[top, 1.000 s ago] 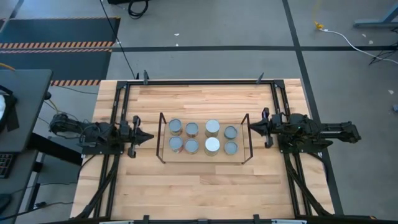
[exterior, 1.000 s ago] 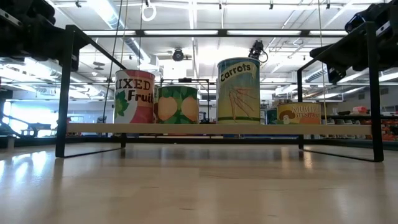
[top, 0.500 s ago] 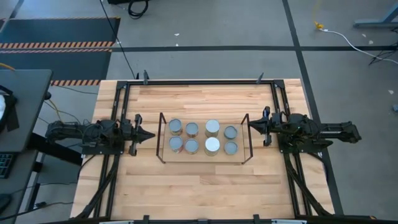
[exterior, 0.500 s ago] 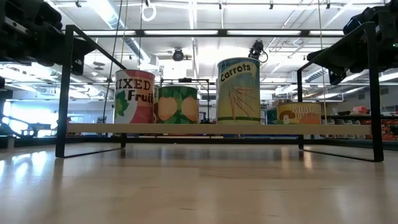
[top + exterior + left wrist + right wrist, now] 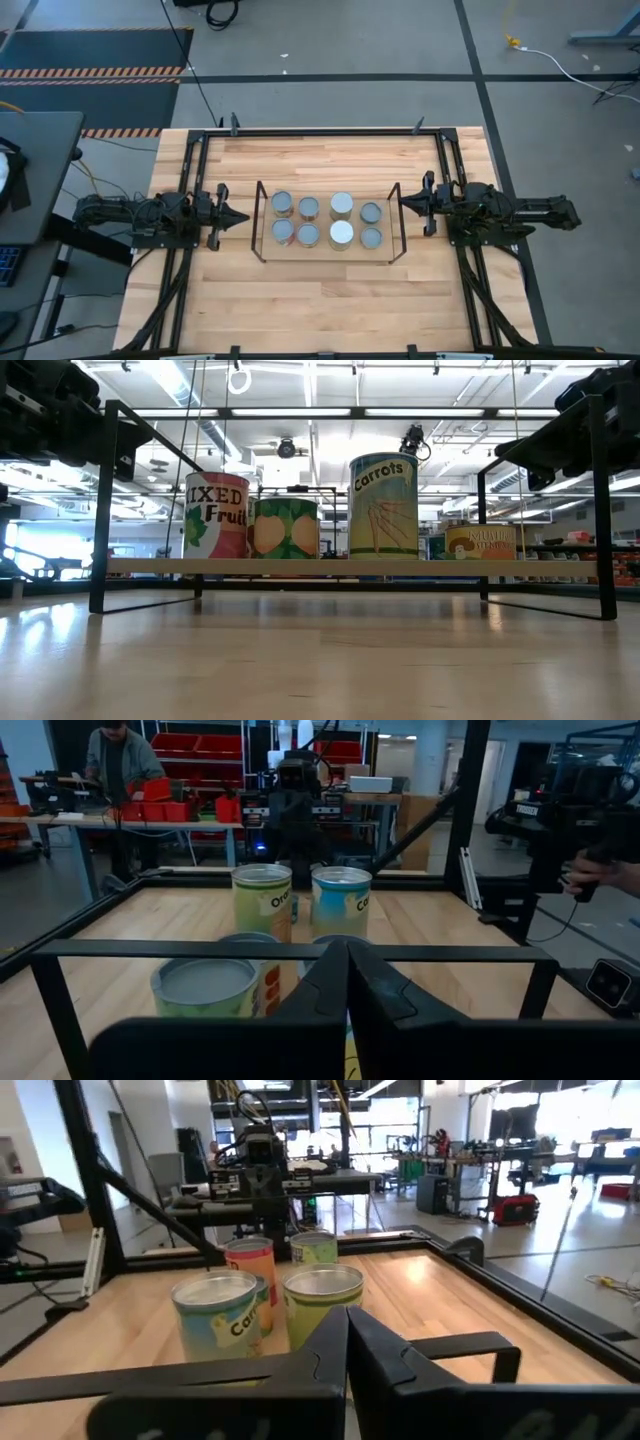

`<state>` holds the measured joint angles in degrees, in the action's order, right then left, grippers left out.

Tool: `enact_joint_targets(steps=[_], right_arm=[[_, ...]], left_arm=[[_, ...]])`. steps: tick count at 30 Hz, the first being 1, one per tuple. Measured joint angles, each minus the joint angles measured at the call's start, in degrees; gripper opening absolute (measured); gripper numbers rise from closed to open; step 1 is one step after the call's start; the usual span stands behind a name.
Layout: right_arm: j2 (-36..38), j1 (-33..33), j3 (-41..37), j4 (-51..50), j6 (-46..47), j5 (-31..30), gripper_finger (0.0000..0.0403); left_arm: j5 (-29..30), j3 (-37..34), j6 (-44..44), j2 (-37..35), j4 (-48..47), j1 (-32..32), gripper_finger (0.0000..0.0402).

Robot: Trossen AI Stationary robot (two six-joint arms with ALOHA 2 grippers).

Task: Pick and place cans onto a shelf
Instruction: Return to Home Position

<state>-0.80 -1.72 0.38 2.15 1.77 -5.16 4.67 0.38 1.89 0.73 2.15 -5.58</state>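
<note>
Eight cans [image 5: 342,234] stand on the shelf [image 5: 325,220] in two rows of four. Left claw [image 5: 236,217] and right claw [image 5: 403,203], both pinched closed and empty, flank its ends.

In the low view, a red-and-white can [image 5: 216,515] on the shelf [image 5: 300,566] is showing "IXED Fruit". The tall can [image 5: 383,505] is reading "Carrots". A short yellow can [image 5: 482,542] is carrying lettering too small to read.
</note>
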Motion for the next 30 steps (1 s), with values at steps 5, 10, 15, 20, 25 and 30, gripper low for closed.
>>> enact_joint_targets(steps=[5, 10, 15, 20, 25, 30], right_arm=[[0.0, 0.0, 0.0, 0.0, -0.1, 0.4, 0.0010], [0.0, 0.0, 0.0, 0.3, -0.3, 0.4, 0.0010], [-0.1, 0.1, 0.0, 2.8, -0.5, 3.2, 0.0009], [-0.1, 0.1, 0.0, 6.8, -0.5, 9.7, 0.0010], [-0.1, 0.1, 0.0, 7.1, -0.5, 8.2, 0.0014], [-0.1, 0.1, 0.0, 7.0, -0.5, 7.8, 0.0014]], left_arm=[[0.0, 0.0, 0.0, 0.0, 0.0, 0.0, 0.0012], [0.1, 0.0, 0.0, 0.0, 0.0, 0.0, 0.0011], [0.2, 0.0, 0.0, 0.0, -0.1, 0.0, 0.0015], [0.2, 0.0, 0.0, 0.0, 0.0, 0.0, 0.0013], [0.2, 0.0, 0.7, 0.0, 0.6, 0.0, 0.0012], [-0.3, 0.0, 2.7, 0.0, 1.5, 0.0, 0.0012]])
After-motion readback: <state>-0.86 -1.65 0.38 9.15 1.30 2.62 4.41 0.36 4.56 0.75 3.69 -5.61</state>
